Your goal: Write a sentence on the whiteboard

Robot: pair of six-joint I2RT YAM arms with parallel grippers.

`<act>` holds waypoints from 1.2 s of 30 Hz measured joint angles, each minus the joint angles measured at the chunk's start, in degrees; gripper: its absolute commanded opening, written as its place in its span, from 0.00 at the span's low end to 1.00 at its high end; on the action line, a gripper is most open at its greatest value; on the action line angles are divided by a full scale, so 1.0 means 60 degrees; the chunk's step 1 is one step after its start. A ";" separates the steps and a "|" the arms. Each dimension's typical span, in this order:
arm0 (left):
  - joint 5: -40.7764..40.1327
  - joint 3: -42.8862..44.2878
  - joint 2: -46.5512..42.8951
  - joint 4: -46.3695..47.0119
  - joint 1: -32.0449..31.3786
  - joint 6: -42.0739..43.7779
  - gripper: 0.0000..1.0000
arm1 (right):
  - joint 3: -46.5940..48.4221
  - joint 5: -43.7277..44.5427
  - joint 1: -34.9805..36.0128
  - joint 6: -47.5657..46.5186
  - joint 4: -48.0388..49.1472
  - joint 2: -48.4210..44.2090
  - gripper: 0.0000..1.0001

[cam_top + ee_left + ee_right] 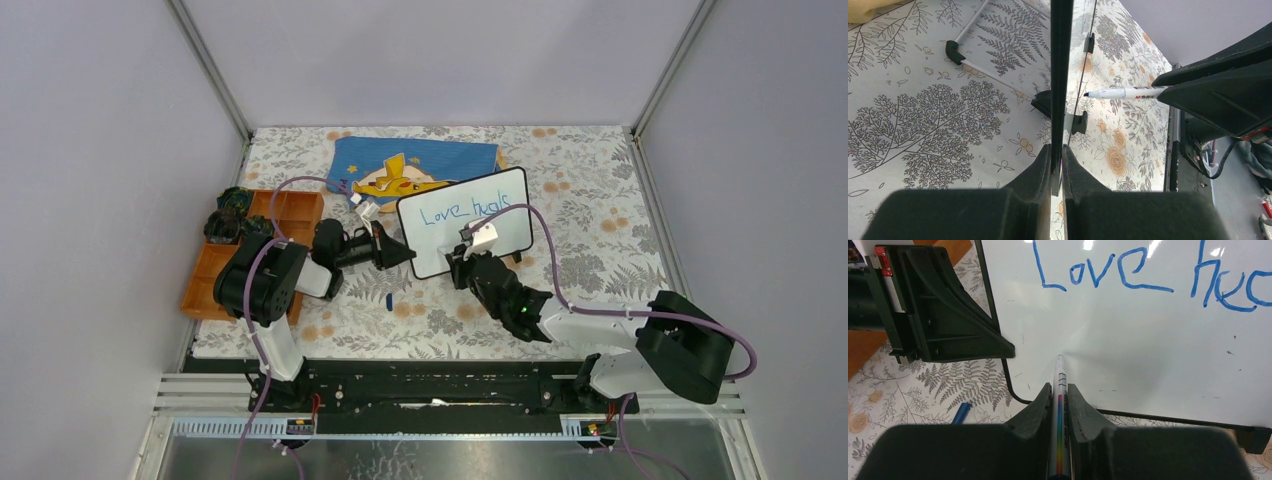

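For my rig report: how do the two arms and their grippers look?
The left arm and right arm are black with white links and purple cables. The left gripper and right gripper have black wedge-shaped fingers.

The whiteboard (437, 250) is glossy white, rimmed black, its writing (463, 210) blue. Behind it a blue cloth (430, 158) bears a yellow figure; left of it sits an orange tray (296, 210). Under it the tablecloth (600, 190) shows grey ferns and orange blooms.
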 measured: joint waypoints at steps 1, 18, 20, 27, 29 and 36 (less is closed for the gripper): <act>0.0000 0.0004 -0.0004 -0.0007 0.0000 0.0000 0.00 | 0.0026 0.0004 0.0000 0.0000 -0.0040 0.0033 0.00; -0.0022 0.0040 -0.0076 -0.0237 -0.0015 0.0080 0.00 | 0.0386 0.0146 0.0000 0.0029 -0.0124 0.0488 0.00; -0.0029 0.0047 -0.0076 -0.0255 -0.0015 0.0084 0.00 | 0.0397 0.0142 0.0000 0.0029 -0.0124 0.0499 0.00; -0.0025 0.0058 -0.0080 -0.0284 -0.0015 0.0120 0.00 | 0.0412 -0.0051 0.0000 0.0022 -0.0124 0.0539 0.00; -0.0025 0.0058 -0.0080 -0.0288 -0.0015 0.0135 0.00 | 0.0419 -0.0186 0.0000 0.0022 -0.0127 0.0572 0.00; -0.0025 0.0062 -0.0091 -0.0331 -0.0015 0.0168 0.00 | 0.0419 -0.0379 0.0000 0.0026 -0.0171 0.0616 0.00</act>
